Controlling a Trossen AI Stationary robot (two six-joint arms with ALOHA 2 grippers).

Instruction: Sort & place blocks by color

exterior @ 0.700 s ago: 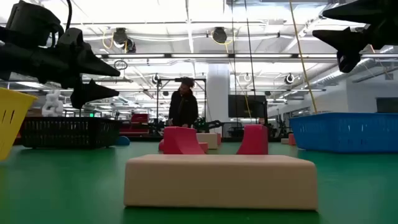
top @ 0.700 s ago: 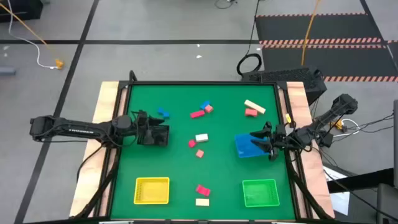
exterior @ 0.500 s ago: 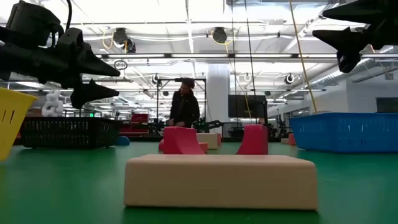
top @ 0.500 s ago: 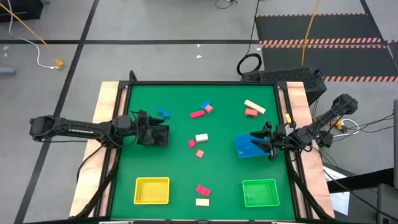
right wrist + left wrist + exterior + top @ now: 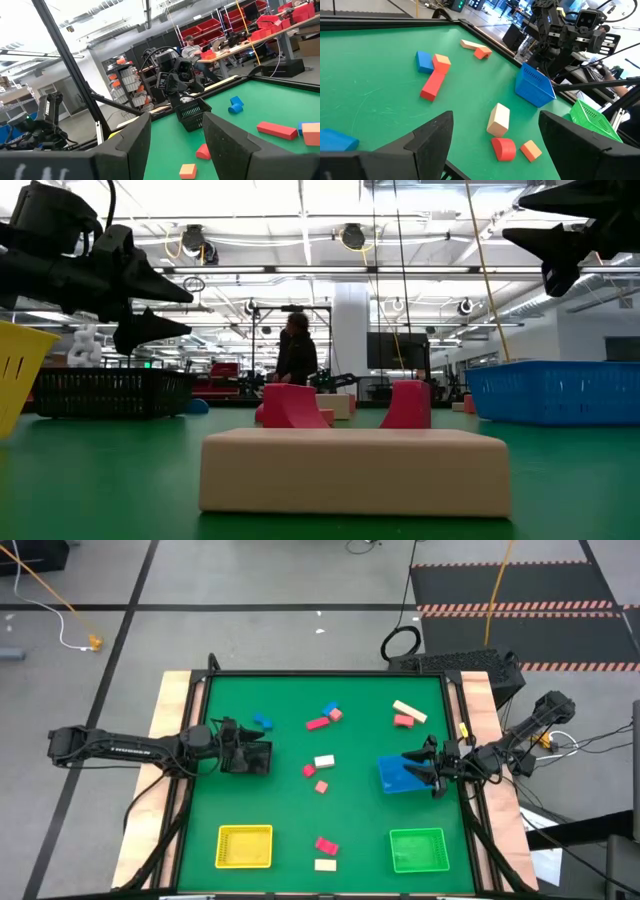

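The blocks (image 5: 322,762) lie loose on the green table (image 5: 290,820), spread from the far middle down to the near edge between the yellow tray (image 5: 245,847) and the green tray (image 5: 417,849); none sits in a tray yet as far as can be seen. They look like small, stiff, solid pieces, light enough to skid or tip if nudged, so each is best pinched across two flat opposite faces, the red bar (image 5: 432,85) across its narrow width rather than its length. The cream block (image 5: 498,119) stands a little tilted, near a rounded red piece (image 5: 503,148) that may roll out of a poor grip. The left gripper (image 5: 262,757) hovers over the black tray (image 5: 250,759) at the table's left side, fingers spread apart and holding nothing. The right gripper (image 5: 412,770) hangs over the blue tray (image 5: 393,775) on the right, its fingers parted too and empty.
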